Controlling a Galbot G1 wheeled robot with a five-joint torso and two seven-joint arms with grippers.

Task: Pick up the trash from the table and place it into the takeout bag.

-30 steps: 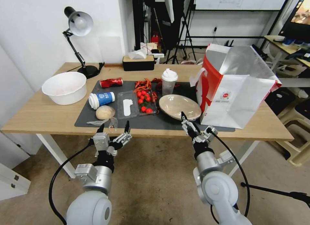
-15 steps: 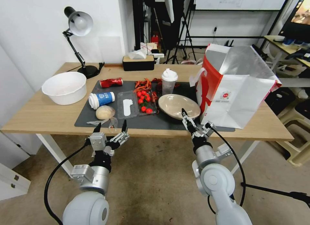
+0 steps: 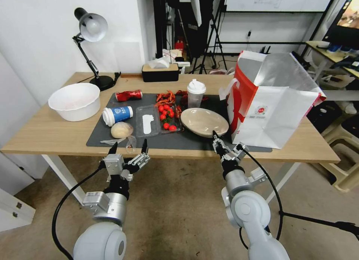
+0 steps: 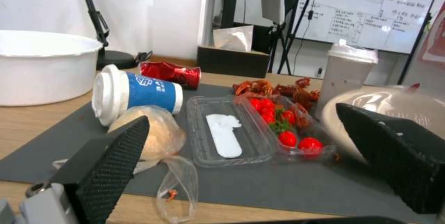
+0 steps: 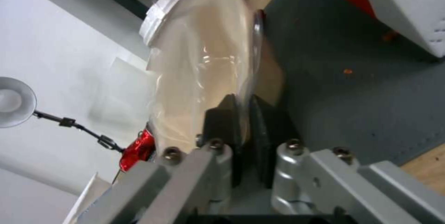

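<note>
Litter lies scattered across the dark grey mat (image 3: 187,142) on the light-wood surface (image 3: 48,135). The right claw (image 3: 215,138) is clenched on the near rim of the shallow beige dish (image 3: 203,121), its two black fingers (image 5: 222,126) pinching the edge between them, and the dish sits tilted just beside the takeout bag (image 3: 275,110). That bag stands upright and open at the right end of the surface, silver lining showing. The left claw (image 3: 129,148) hovers at the near edge of the surface with its fingers (image 4: 116,147) spread wide, holding nothing, just in front of the beige lump in clear wrap (image 3: 121,130). Behind the lump lies the white-blue paper cup (image 3: 117,114) on its side, and farther back the crushed red can (image 3: 129,95). A clear plastic tray (image 3: 159,120) with small red tomatoes sits mid-mat, with red shell scraps (image 3: 166,97) behind it. The lidded clear cup (image 3: 196,94) stands upright behind the dish. A white bowl (image 3: 74,101) rests off the mat to the left, near a desk lamp (image 3: 91,32).
</note>
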